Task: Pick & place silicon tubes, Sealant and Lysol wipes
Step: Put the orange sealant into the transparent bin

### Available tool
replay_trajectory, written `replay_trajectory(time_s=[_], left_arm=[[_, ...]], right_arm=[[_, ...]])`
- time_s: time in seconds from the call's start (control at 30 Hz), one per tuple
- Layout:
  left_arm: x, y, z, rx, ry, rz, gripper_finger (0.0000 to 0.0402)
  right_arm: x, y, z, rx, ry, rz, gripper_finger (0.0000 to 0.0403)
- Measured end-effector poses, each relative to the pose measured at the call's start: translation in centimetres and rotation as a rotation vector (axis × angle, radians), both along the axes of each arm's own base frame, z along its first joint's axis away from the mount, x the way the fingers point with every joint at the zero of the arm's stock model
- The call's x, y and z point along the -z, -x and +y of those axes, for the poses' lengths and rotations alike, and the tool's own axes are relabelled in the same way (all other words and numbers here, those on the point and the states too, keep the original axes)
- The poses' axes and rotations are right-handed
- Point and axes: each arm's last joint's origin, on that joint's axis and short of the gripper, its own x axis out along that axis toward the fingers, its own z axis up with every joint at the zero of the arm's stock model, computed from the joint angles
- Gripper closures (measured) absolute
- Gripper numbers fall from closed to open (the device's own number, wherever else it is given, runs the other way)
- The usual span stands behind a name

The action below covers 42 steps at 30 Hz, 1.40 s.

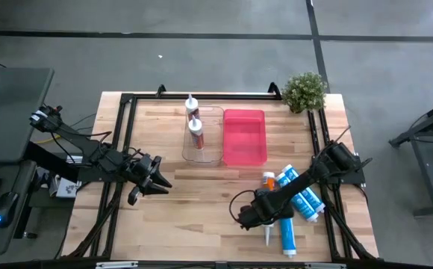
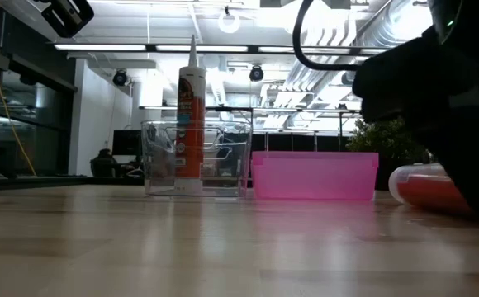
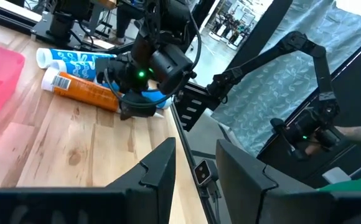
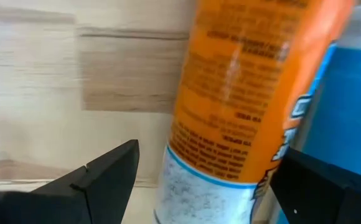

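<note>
Grasp prep: right gripper (image 4: 196, 171) wide, straddling orange tube (image 4: 243, 93) just beside blue tubes (image 1: 302, 196), well apart from pink bin (image 1: 244, 137). Centre, then close. Left gripper (image 1: 151, 181) narrow, idle.

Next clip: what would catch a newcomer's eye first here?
The pink bin at the table's far middle, beside a clear bin holding two upright sealant tubes. Near the right edge, the right gripper stands open around an orange tube among blue tubes.
</note>
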Motion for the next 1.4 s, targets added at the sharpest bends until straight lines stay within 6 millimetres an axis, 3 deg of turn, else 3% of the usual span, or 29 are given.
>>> replay_trajectory(time_s=[0.43,0.8,1.13,1.4], left_arm=[[0.0,0.0,0.0,0.000,0.002,-0.001,0.0291],[0.0,0.0,0.0,0.003,0.013,0.007,0.0291],[0.1,0.0,0.0,0.008,0.012,0.012,0.0291],[0.1,0.0,0.0,0.009,0.013,0.012,0.0291]], right_arm=[[1.1,-0.6,0.2,0.051,0.004,-0.001,0.0086],[1.3,-1.2,-0.8,0.061,0.011,-0.010,0.0190],[1.3,-1.5,-0.8,-0.037,-0.010,-0.047,0.0191],[0.6,-1.8,1.2,-0.149,-0.080,-0.161,0.0191]])
